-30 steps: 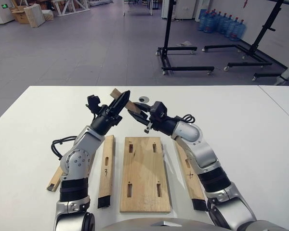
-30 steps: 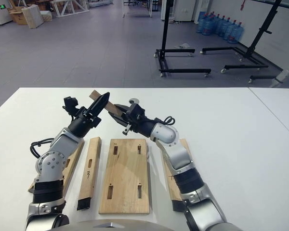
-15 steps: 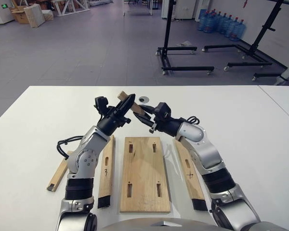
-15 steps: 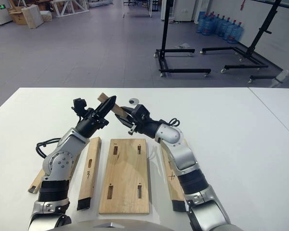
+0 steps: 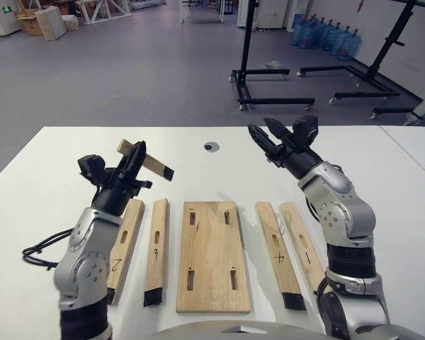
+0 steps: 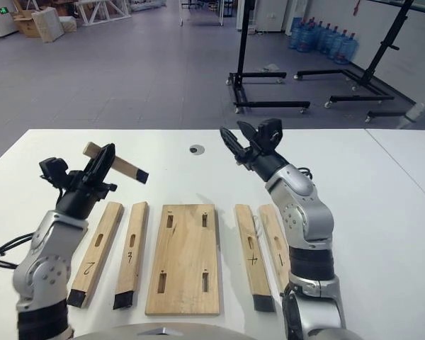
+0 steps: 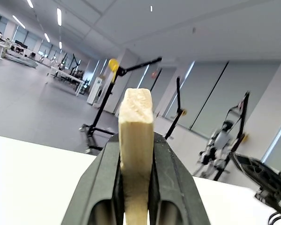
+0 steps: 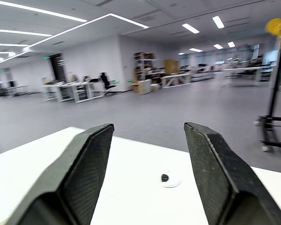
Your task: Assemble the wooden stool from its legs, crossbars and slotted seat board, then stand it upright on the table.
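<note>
We've got a short crossbar [image 5: 152, 164] pinched in our left gripper [image 5: 136, 157], held up over the table [image 5: 382, 212] at the frame's left, above the left legs [image 5: 156, 248] lying flat. Our right gripper [image 5: 258, 125] hangs at upper centre-right, fingers spread, nothing in it. The seat board [image 5: 212, 262] lies flat mid-frame w/ the right legs [image 5: 275, 251] beside it. Step in hand, prob: fitting crossbar to a leg. Next we need to line its end up w/ a leg slot & steady that leg

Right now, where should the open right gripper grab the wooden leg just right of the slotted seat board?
Mid-length of that wooden leg, probably from above, across its narrow width: it lies flat, gaps beside seat board and neighbouring leg.
</note>
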